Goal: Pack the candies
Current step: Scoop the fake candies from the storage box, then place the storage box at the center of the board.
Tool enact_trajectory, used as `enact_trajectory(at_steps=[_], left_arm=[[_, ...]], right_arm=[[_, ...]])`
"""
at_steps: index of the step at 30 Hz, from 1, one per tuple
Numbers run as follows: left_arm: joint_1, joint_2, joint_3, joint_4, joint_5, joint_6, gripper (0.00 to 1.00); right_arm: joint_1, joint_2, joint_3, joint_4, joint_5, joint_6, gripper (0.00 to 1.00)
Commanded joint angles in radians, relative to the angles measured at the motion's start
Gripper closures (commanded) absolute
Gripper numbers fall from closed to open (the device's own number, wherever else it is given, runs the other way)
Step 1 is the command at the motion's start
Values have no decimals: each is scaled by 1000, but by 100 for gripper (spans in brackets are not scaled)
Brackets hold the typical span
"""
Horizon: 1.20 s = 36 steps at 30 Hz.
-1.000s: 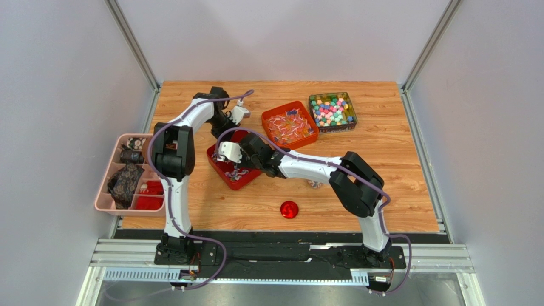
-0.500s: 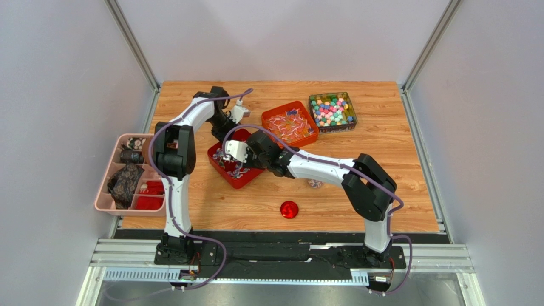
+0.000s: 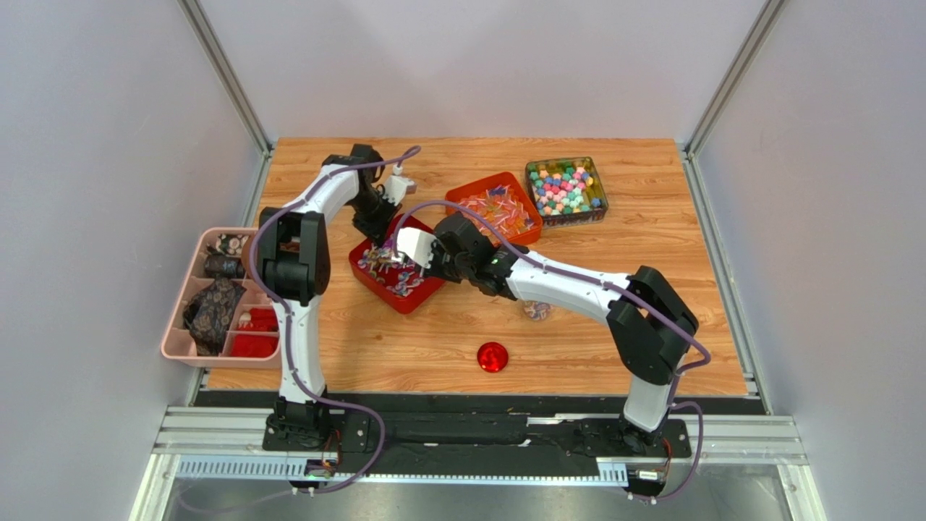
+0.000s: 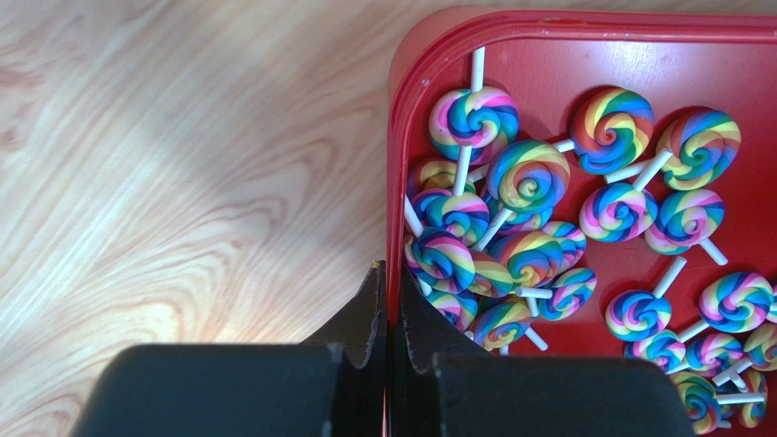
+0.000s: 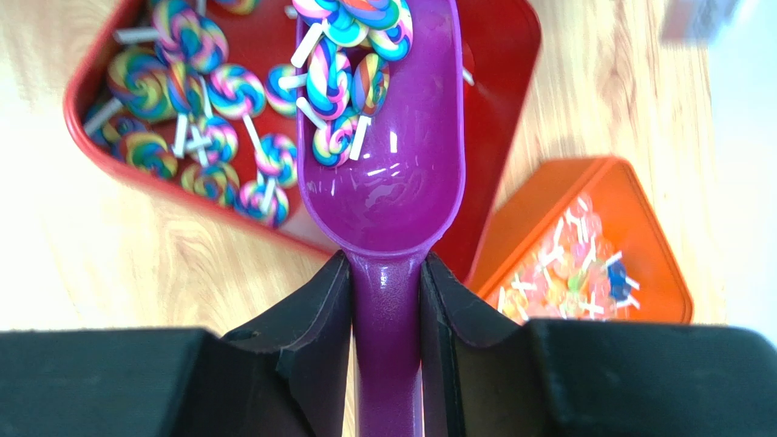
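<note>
Left gripper [image 4: 388, 300]: clamped fully on the red tray [image 4: 394, 164] rim, presumably to steady it; swirl candies [image 4: 529, 177] heaped just right of it.
Right gripper [image 5: 387, 273]: closed on the purple scoop [image 5: 392, 173] handle, candies carried ahead in the bowl.
Orange tray [image 5: 638, 228]: ahead-right, a likely obstacle.

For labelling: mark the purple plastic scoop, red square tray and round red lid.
purple plastic scoop [image 5: 392, 182], right wrist view, bowl
red square tray [image 4: 584, 22], left wrist view, far rim
round red lid [image 3: 492, 356], top external view, centre
</note>
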Motion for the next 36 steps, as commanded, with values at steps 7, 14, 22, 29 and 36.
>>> enact_trajectory(at_steps=[7, 14, 22, 29, 36], left_arm=[[33, -58, -12, 37, -26, -79, 100], [66, -72, -38, 54, -26, -84, 100], [93, -86, -49, 46, -9, -62, 100], [95, -124, -91, 47, 17, -41, 100], [95, -161, -154, 81, -78, -90, 100]], right_arm=[[-90, -166, -38, -2, -95, 102, 100], [-205, -309, -24, -111, -247, 168, 100], [-374, -485, -16, -206, -371, 167, 100], [-442, -585, -36, -287, -367, 150, 100], [-494, -672, -32, -505, -276, 12, 100]])
